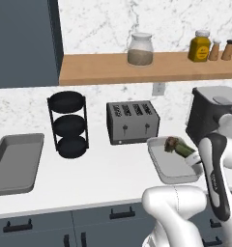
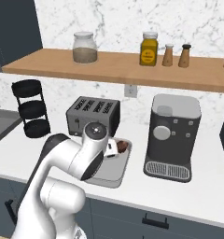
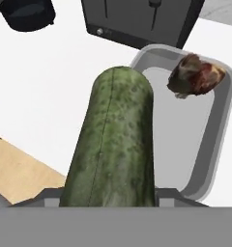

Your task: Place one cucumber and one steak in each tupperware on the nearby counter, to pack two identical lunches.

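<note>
On the white counter (image 1: 103, 178), just right of the toaster, stands a grey tupperware (image 1: 162, 172) with a brown steak (image 1: 171, 143) in its far end. My gripper (image 1: 194, 160) hangs over the tupperware's right side, shut on a dark green cucumber (image 1: 185, 150) that points toward the steak. In the hand view the cucumber (image 3: 115, 140) runs up the middle and sits between my fingertips; the steak (image 3: 195, 77) lies in the tupperware (image 3: 228, 120) beyond it. From the right, the arm hides much of the tupperware (image 2: 115, 176), with the steak (image 2: 122, 146) showing past my hand.
A silver toaster (image 1: 132, 121) stands behind the tupperware, a black three-tier rack (image 1: 68, 124) left of it, and a grey tray (image 1: 15, 163) at far left. A dark coffee machine (image 2: 172, 136) stands to the right. A wooden shelf (image 2: 118, 65) above carries jars and shakers.
</note>
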Robot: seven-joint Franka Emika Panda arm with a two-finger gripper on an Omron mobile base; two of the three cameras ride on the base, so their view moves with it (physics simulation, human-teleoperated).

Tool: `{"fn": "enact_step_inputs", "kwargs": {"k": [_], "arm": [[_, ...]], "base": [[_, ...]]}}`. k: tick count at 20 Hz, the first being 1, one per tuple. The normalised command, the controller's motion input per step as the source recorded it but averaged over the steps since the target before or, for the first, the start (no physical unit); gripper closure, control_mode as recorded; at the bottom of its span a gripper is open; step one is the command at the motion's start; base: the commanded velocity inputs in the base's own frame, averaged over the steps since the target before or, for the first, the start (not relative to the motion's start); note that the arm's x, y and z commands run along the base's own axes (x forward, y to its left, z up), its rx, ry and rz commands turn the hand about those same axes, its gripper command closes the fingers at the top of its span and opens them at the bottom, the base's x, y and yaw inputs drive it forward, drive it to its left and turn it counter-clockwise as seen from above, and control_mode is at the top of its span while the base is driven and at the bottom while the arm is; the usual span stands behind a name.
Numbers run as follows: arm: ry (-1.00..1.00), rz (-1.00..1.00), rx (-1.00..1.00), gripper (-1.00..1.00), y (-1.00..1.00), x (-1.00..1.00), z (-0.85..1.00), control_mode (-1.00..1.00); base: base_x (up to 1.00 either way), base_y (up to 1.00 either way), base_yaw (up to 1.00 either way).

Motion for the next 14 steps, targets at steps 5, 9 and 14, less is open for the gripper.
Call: {"fn": "enact_step_inputs", "kwargs": {"k": [5,9,14], "arm": [[0.04,0.05,-0.04,1.0,-0.18,0.34,-0.45,-1.0],[0.0,0.02,-0.03,1.0,-0.07,0.6,-0.52,-1.0],[0.0,0.01,-0.03,1.0,0.0,0.62,-0.51,-1.0]], "base": [[0.0,0.0,0.0],[0.0,0.0,0.0],[0.0,0.0,0.0]]}}
